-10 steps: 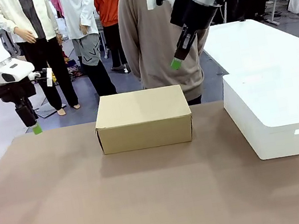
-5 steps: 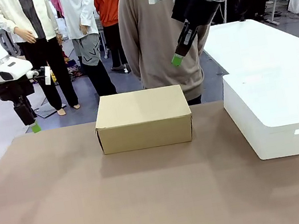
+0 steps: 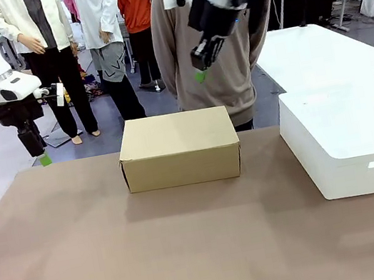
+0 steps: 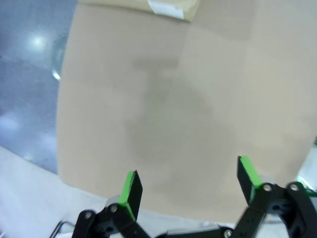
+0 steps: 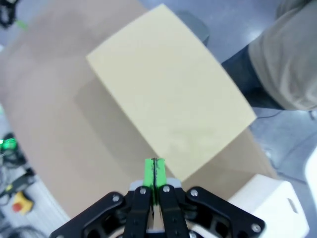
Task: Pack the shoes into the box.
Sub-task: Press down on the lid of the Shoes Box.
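Your right gripper (image 3: 200,72) hangs pinched closed above the lidded box (image 3: 179,148); your left gripper (image 4: 190,186) gapes over bare table (image 4: 198,99).

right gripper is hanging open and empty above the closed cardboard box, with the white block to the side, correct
One thing is off: the right gripper is shut, not open. The right wrist view shows its green pads pressed together with nothing between them. The rest holds: it hangs empty above the closed cardboard box, with the white block to the side.
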`<state>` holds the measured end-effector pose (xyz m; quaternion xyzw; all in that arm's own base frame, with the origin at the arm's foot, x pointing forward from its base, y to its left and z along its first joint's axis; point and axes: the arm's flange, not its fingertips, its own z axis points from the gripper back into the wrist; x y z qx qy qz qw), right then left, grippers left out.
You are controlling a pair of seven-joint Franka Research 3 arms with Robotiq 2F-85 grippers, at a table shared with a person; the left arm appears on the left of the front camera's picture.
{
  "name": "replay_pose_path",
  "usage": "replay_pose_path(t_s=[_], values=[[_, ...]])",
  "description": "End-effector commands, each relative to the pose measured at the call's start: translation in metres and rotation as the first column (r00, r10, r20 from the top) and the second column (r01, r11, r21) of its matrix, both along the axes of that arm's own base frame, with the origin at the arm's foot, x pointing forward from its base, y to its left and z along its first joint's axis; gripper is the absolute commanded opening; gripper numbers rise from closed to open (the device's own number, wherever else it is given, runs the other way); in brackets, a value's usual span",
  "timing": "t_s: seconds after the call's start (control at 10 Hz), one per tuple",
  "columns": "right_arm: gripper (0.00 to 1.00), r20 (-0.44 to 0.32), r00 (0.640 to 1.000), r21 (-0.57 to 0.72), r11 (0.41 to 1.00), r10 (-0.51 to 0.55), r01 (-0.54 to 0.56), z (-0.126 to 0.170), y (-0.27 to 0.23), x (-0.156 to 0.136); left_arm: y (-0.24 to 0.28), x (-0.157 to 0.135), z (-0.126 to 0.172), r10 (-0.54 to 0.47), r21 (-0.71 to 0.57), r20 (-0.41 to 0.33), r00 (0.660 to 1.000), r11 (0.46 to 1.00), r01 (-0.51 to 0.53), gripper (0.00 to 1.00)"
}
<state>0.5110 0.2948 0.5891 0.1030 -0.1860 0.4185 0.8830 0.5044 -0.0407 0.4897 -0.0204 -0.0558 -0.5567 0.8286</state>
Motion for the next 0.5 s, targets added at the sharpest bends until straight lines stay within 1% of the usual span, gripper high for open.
replay_pose_path(t_s=[0.0, 0.2, 0.4], values=[[0.00, -0.034, 0.998, -0.057, 0.997, -0.050, 0.048, -0.001, 0.029, 0.040, 0.003, 0.001, 0.003, -0.007, -0.016, -0.009, 1.000, 1.000, 0.006, 1.00], [0.00, -0.064, 0.996, -0.112, 0.992, -0.066, 0.058, -0.031, 0.043, 0.072, 0.003, 0.001, 0.003, -0.007, -0.016, -0.009, 1.000, 1.000, 0.006, 1.00], [0.00, -0.125, 0.989, -0.132, 0.989, -0.078, 0.061, -0.062, 0.050, 0.097, 0.003, 0.001, 0.003, -0.007, -0.016, -0.009, 1.000, 1.000, 0.006, 1.00]])
